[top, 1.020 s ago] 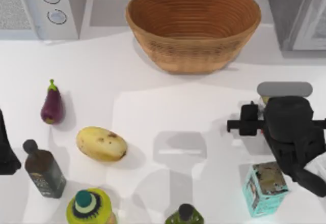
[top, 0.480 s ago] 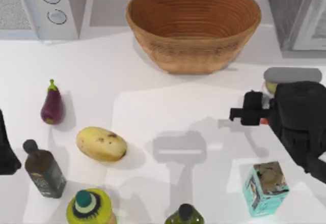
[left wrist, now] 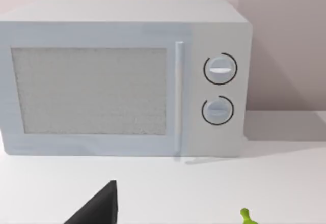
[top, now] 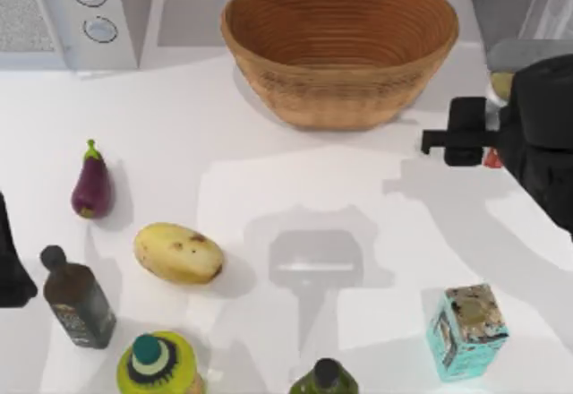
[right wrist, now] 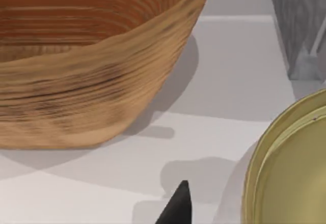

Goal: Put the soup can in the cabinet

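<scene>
The soup can [top: 499, 85] shows its dull gold top and a strip of red label at the table's right side, just in front of the grey cabinet [top: 524, 4]. My right gripper [top: 498, 118] is shut on it and holds it above the table, between the basket and the cabinet. In the right wrist view the can's gold lid [right wrist: 293, 173] sits close, with the cabinet's corner [right wrist: 300, 30] beyond it. My left arm [top: 11, 260] stays parked at the left edge.
A big wicker basket [top: 340, 45] stands at the back centre, left of the cabinet. A white microwave [top: 72, 9] is back left. An eggplant [top: 91, 184], a potato [top: 177, 252], a dark bottle [top: 79, 300] and a teal carton [top: 466, 329] lie on the table.
My right gripper has carried the soup can away from the teal carton, toward the back right and the cabinet. The left arm has not moved.
</scene>
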Robot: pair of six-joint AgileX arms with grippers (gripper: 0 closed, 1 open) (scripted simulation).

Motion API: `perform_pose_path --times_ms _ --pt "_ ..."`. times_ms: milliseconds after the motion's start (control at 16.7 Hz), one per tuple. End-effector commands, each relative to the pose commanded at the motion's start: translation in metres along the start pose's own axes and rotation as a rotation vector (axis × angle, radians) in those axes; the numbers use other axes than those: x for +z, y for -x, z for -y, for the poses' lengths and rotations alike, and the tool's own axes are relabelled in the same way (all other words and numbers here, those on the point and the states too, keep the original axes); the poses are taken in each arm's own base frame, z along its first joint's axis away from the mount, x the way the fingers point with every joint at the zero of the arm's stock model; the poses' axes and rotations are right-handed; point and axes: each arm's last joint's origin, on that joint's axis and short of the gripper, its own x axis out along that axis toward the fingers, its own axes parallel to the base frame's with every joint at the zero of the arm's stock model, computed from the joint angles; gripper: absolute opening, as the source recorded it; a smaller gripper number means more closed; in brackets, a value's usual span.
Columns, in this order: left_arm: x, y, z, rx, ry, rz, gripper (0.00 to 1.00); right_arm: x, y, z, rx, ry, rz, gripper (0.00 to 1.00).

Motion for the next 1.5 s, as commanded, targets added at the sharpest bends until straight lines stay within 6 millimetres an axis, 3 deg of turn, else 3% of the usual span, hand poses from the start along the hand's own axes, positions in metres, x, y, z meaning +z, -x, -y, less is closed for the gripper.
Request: perform_pose_path --times_ms 240,660,840,1080,1500 --pt "0.000 0.000 0.000 0.000 0.000 0.000 1.00 0.019 0.008 -0.003 -0.034 0.012 0.015 0.00" --pt "0.000 0.000 0.000 0.000 0.000 0.000 1.00 0.016 0.011 0.003 -0.031 0.012 0.008 0.00" --pt "0.000 0.000 0.000 0.000 0.000 0.000 1.00 0.012 0.025 0.021 -0.015 0.012 0.017 0.00" --pt "0.000 0.000 0.000 0.000 0.000 0.000 1.00 0.002 0.059 0.056 0.017 -0.008 0.085 0.00" --pt "0.000 0.000 0.000 0.000 0.000 0.000 1.00 -0.051 0.117 0.112 0.038 -0.024 0.332 0.00"
